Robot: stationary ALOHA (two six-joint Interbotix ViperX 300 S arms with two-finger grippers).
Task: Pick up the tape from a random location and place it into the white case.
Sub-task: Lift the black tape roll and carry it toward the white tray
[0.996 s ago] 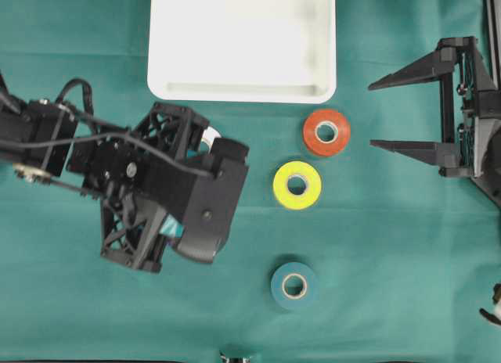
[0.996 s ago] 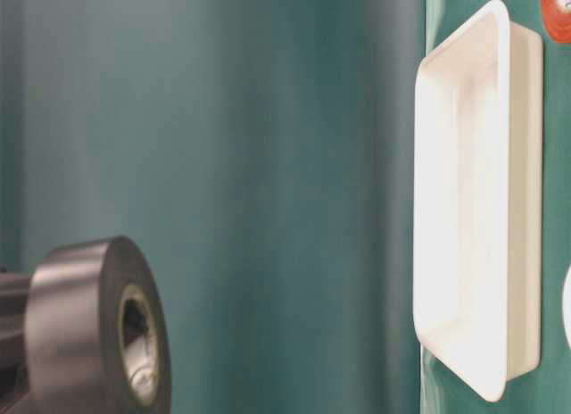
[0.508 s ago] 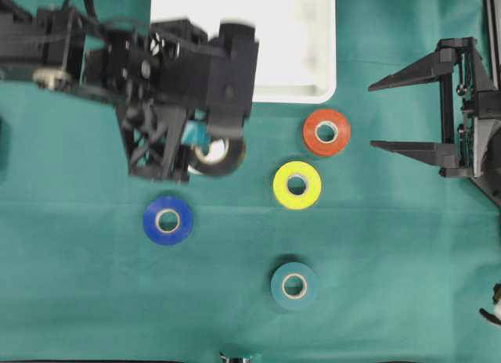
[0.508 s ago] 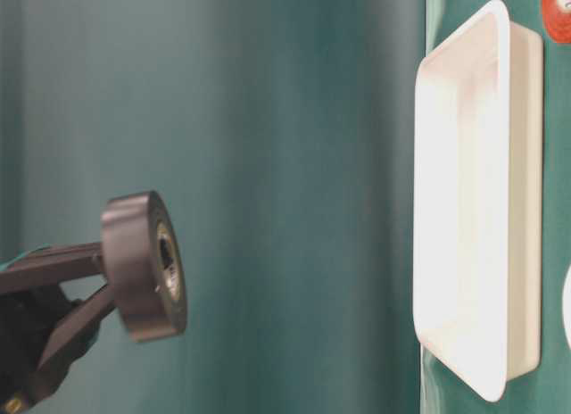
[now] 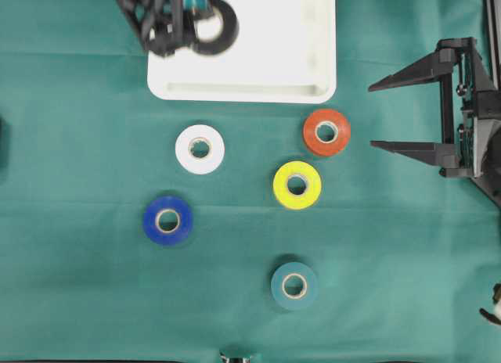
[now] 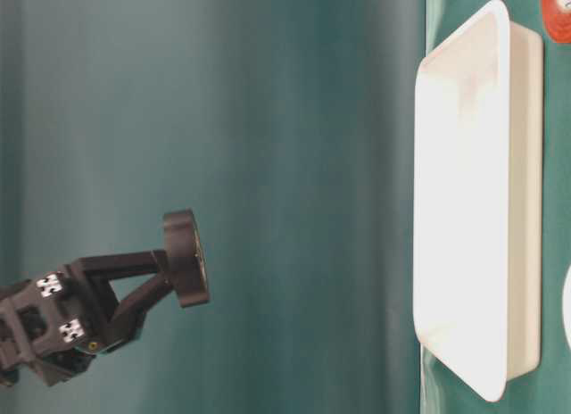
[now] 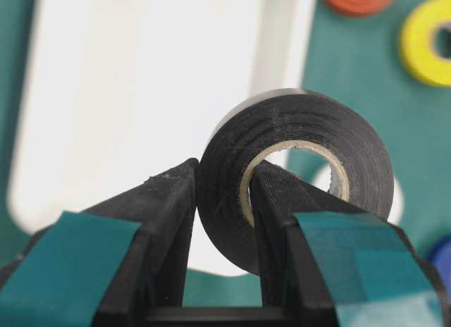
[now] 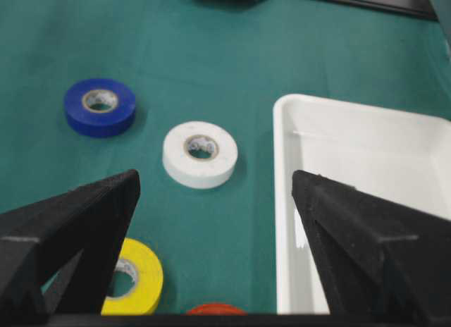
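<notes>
Left hand (image 7: 222, 221) pinches black tape (image 7: 296, 172) above white case (image 5: 313, 88) — inside its rim.

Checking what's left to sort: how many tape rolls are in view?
6: black in the left gripper over the white case; white, orange, yellow, blue, teal on the cloth.

No text, label, brand, number or sign can be read in any view. The tape rolls, the white case (image 5: 313, 66) and the green cloth (image 5: 94, 285) carry no legible printing.
</notes>
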